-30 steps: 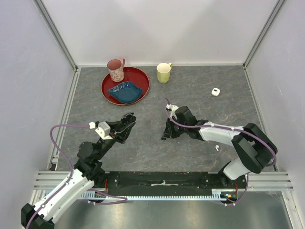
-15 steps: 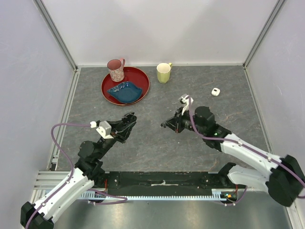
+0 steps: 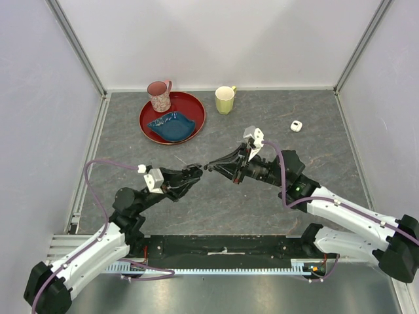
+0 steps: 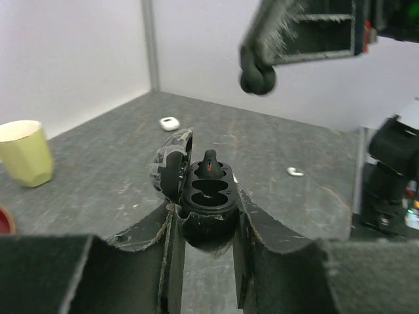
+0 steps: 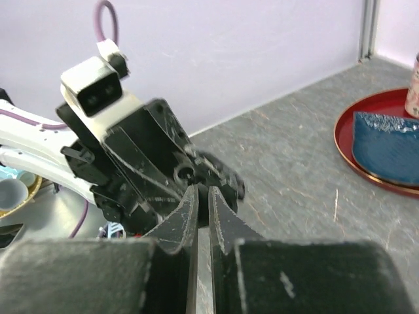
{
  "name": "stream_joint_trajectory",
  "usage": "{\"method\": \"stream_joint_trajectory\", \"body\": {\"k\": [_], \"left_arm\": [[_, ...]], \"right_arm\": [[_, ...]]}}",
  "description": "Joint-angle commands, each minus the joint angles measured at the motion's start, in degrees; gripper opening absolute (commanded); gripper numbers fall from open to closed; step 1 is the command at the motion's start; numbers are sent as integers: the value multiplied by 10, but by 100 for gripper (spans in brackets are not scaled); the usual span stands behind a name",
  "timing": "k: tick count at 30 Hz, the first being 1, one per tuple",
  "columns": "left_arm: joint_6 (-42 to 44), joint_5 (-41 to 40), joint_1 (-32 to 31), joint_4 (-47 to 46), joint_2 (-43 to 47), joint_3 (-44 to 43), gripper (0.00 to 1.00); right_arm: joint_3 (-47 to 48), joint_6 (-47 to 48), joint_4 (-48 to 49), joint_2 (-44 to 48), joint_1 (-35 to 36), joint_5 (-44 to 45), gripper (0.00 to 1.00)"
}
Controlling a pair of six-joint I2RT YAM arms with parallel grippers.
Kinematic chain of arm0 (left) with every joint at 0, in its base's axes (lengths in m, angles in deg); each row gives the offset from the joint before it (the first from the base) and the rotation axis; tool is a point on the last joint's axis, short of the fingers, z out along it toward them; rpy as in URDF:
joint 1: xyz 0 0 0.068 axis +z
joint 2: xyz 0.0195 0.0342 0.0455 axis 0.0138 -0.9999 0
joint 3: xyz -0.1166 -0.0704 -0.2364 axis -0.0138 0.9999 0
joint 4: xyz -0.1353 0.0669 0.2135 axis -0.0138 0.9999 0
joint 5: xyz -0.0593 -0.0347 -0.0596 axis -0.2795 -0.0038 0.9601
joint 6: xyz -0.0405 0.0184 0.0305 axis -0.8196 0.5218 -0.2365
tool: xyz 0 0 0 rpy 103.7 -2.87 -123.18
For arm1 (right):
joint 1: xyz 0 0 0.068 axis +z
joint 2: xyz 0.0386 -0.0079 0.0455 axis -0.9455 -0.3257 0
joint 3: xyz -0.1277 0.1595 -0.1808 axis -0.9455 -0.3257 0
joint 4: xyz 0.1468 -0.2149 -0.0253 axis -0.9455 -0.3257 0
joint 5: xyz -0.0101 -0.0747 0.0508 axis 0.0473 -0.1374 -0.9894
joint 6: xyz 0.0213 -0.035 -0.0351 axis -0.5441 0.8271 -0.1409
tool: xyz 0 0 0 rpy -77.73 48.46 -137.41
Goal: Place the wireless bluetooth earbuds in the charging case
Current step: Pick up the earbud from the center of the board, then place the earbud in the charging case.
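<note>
One earbud seated in open black charging case (far socket, 12 o'clock in wrist view). Left gripper clamped on case, middle of table. Right gripper at case's 2 o'clock, fingers pressed together.

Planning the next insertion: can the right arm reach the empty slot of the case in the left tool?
Probably yes: the black charging case sits lid-open in the left tool, near slot empty, and the right tool hangs close by, nothing between.
</note>
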Motion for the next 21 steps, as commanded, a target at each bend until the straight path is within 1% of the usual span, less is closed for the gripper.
{"method": "stream_joint_trajectory", "body": {"k": [1,5,11,21], "left_arm": [[-37,111,0,-97,-39,-31,2],[-55,137,0,-117,-66,-45,2],[-76,140,0,-147,-80,-51,2],[-88,152,-1,-146,-83,-57,2]], "right_arm": [[52,20,59,-13,15,-33,0],[70,37,38,-22,24,-48,0],[77,60,7,-24,46,-51,0],[79,101,-7,-42,75,-32,0]]}}
